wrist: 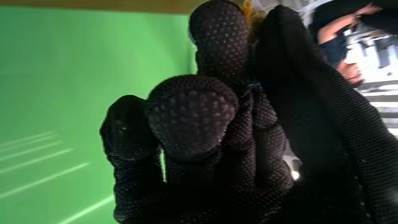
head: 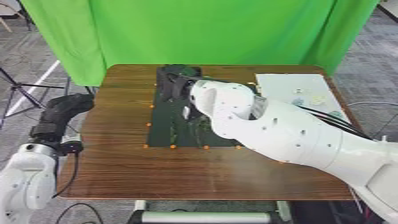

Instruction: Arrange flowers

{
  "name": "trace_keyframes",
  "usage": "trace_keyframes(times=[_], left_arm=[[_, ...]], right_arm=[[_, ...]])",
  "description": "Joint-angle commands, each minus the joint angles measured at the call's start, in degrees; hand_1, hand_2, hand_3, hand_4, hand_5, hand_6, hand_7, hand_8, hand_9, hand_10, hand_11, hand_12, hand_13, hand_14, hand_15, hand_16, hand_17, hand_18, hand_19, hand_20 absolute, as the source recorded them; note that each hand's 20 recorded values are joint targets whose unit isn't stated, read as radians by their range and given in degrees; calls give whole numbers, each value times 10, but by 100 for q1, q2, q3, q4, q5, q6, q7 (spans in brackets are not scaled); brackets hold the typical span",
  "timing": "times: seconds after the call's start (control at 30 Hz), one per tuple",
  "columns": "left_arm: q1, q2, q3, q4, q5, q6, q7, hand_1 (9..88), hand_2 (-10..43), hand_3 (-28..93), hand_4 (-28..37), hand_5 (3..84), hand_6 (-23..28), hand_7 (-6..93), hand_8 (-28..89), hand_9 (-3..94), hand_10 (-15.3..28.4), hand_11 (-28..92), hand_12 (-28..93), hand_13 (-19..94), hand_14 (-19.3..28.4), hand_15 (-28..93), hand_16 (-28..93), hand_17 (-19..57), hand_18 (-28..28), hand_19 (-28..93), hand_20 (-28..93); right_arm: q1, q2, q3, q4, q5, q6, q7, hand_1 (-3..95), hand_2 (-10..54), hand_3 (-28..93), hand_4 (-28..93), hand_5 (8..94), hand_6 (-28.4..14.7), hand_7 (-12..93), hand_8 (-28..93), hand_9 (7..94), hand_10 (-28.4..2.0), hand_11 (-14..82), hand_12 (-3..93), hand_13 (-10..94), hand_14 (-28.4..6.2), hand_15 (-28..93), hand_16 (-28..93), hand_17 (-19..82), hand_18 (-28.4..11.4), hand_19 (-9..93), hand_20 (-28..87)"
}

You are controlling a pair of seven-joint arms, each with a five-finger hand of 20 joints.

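Note:
My right hand (head: 175, 82) is over the far part of the dark mat (head: 162, 131), its arm crossing the table from the right. In the right wrist view, the right hand (wrist: 218, 120) has curled fingers, and its thumb lies against a fingertip with a small yellow-orange thing (wrist: 252, 14) pinched between the tips. Thin green stems (head: 173, 131) lie on the mat, partly hidden under the arm. My left hand (head: 67, 107) is beyond the table's left edge, its fingers relaxed.
A white sheet (head: 289, 82) with several small pale items lies at the back right of the brown table (head: 178, 175). Small orange dots line the mat's edges. Behind the table hangs a green curtain (head: 213, 35); a black tripod stands at the left.

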Motion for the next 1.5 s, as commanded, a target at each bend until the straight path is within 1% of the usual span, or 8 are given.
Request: trace_keyframes(times=[0.03, 0.23, 0.47, 0.67, 0.83, 0.9, 1.23, 1.5], left_arm=[[-152, -47, 137, 3, 126, -188, 20, 317, 157, 631, -251, 508, 58, 183, -82, 495, 149, 259, 119, 383, 181, 237, -40, 57, 116, 150, 138], [-201, -62, 195, 2, 150, -264, 17, 315, 155, 630, -249, 505, 58, 182, -81, 490, 149, 257, 119, 382, 181, 236, -39, 57, 116, 149, 137], [-261, -90, 255, 9, 165, -314, 50, 315, 147, 629, -246, 503, 58, 181, -80, 488, 148, 258, 120, 380, 180, 234, -38, 56, 116, 149, 138], [-240, -111, 266, -3, 167, -311, 58, 314, 138, 630, -242, 501, 59, 180, -80, 485, 147, 257, 120, 378, 180, 233, -38, 55, 116, 149, 138], [-316, -126, 331, 42, 181, -368, 44, 313, 133, 629, -240, 500, 59, 179, -79, 484, 147, 258, 119, 377, 180, 232, -38, 55, 116, 149, 137], [-284, -127, 312, 21, 172, -363, 41, 312, 130, 629, -239, 500, 59, 180, -79, 483, 147, 258, 119, 377, 180, 232, -37, 55, 116, 149, 137], [-322, -145, 359, 48, 190, -450, -8, 311, 122, 631, -238, 499, 59, 180, -79, 483, 148, 257, 120, 376, 180, 230, -35, 55, 116, 148, 138], [-306, -153, 350, 46, 205, -485, -17, 310, 114, 629, -235, 499, 60, 178, -78, 483, 148, 256, 120, 376, 180, 230, -35, 54, 117, 147, 137]], right_arm=[[-272, -314, -173, 20, -197, -95, -69, 606, -95, 559, -182, 759, -6, 255, 120, 913, -78, 160, 345, 911, -12, 524, 383, 492, -185, 919, 539], [-422, -403, -260, 50, -318, -151, -89, 604, -95, 561, -181, 759, -5, 256, 117, 913, -77, 162, 341, 911, -12, 525, 384, 492, -187, 920, 540], [-517, -544, -329, 278, -414, -72, -3, 605, -95, 558, -187, 762, -4, 251, 103, 913, -90, 146, 310, 913, -13, 532, 383, 493, -187, 921, 540], [-525, -624, -443, 375, -492, 128, 106, 604, -95, 558, -190, 758, 5, 255, 86, 910, -91, 122, 288, 915, -15, 538, 381, 496, -187, 925, 538], [-538, -642, -562, 479, -756, 314, 218, 605, -88, 550, -188, 754, 13, 255, 74, 905, -90, 102, 268, 917, -14, 539, 377, 499, -187, 928, 533], [-546, -649, -588, 505, -762, 338, 269, 604, -87, 549, -187, 752, 16, 252, 65, 897, -88, 85, 257, 918, -13, 539, 375, 499, -186, 929, 531], [-690, -700, -591, 640, -892, 454, 379, 597, -71, 544, -187, 746, 22, 249, 50, 886, -85, 71, 245, 920, -11, 535, 372, 502, -186, 931, 527], [-732, -704, -565, 613, -913, 230, 402, 592, -50, 532, -187, 729, 23, 241, 40, 857, -87, 64, 220, 917, -12, 528, 370, 499, -185, 931, 524]])
